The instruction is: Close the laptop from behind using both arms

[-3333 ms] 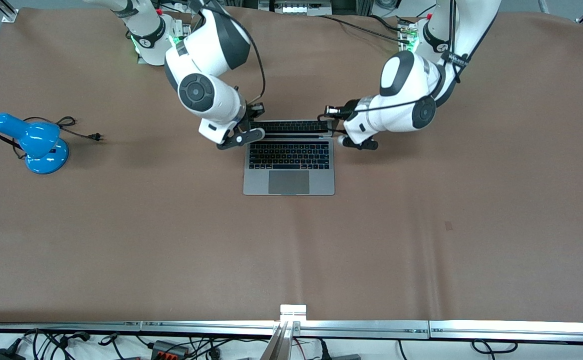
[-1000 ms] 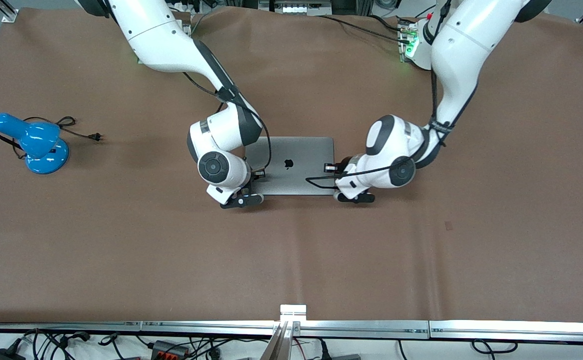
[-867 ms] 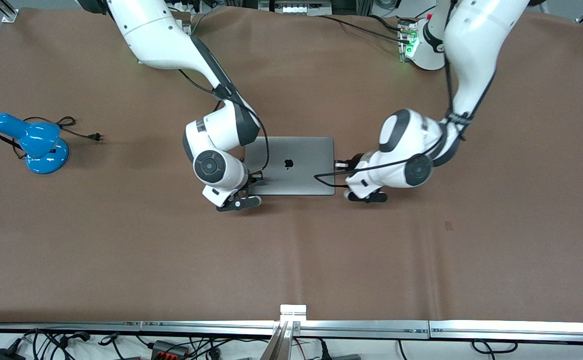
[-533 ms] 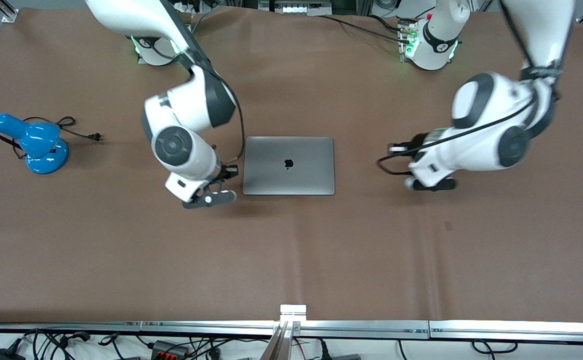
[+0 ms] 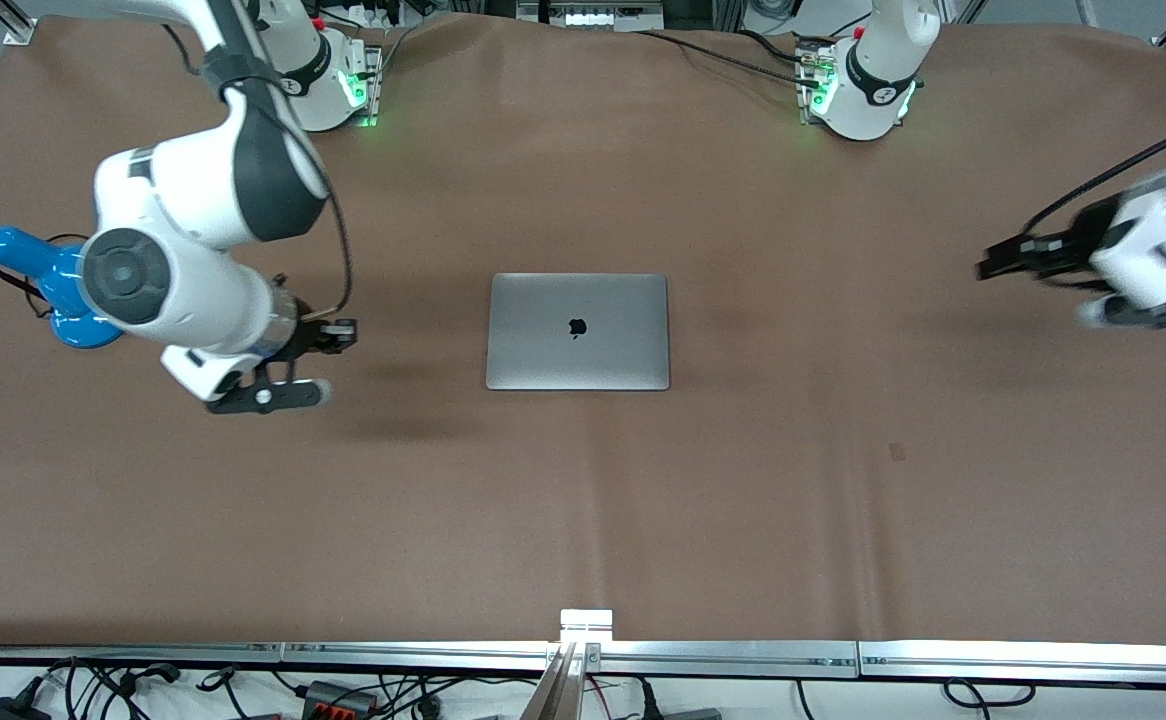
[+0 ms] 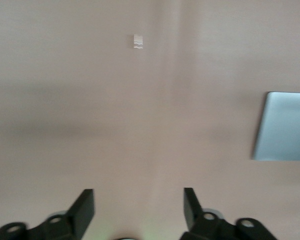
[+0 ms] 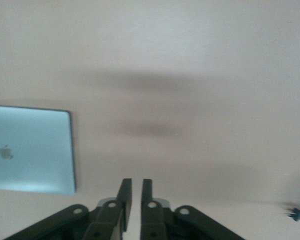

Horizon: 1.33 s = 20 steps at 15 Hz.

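I've pulled both arms away from the shut laptop [image 5: 578, 331] mid-tabletop [image 5: 583, 500]: left tool [image 6: 138, 207] spread wide, right tool [image 7: 132, 197] nearly pinched, both empty over bare tabletop.

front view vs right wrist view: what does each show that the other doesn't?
Only the front view: the blue lamp, both arm bases, and the left end effector up over the left arm's end of the table. Only the right wrist view: the right end effector close up, fingers with just a narrow gap between them. Both: the closed laptop, lid logo up, on the brown table, and nothing touching it.
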### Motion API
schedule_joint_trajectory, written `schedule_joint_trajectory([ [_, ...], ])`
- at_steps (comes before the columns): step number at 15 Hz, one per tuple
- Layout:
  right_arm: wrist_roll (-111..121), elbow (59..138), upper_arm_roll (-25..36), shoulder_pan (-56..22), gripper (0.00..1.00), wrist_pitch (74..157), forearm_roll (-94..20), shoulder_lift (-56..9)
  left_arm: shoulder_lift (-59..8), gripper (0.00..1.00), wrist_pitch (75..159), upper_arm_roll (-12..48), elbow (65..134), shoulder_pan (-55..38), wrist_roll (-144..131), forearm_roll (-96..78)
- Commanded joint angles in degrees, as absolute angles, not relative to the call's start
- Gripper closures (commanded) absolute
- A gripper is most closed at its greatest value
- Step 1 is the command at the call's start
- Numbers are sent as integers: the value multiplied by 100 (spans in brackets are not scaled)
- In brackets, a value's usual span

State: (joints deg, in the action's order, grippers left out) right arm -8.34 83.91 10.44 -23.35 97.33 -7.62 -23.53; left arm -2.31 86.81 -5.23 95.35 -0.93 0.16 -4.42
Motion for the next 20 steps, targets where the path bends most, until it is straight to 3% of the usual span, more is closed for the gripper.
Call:
schedule_joint_trajectory([
  [1, -730, 8035, 1282, -2276, 0, 9021, -730, -2136, -97, 0, 8349, -466, 9412, -158, -95, -9],
  [4, -703, 7297, 1537, -2276, 0, 8535, -694, -2136, -79, 0, 8499, -369, 9483, -149, -281, 61],
  [8, -406, 7067, 1741, -1971, 0, 8735, -747, -2066, 114, 0, 8490, -123, 9553, -149, -614, 53],
  [15, -168, 7408, 302, -12, 0, 9280, -484, -1679, 114, 0, 8710, -114, 9650, -9, -659, 53],
  [20, 88, 7778, 185, 167, 0, 9545, -256, -1363, 141, 0, 8710, -115, 9782, 44, -598, 70],
])
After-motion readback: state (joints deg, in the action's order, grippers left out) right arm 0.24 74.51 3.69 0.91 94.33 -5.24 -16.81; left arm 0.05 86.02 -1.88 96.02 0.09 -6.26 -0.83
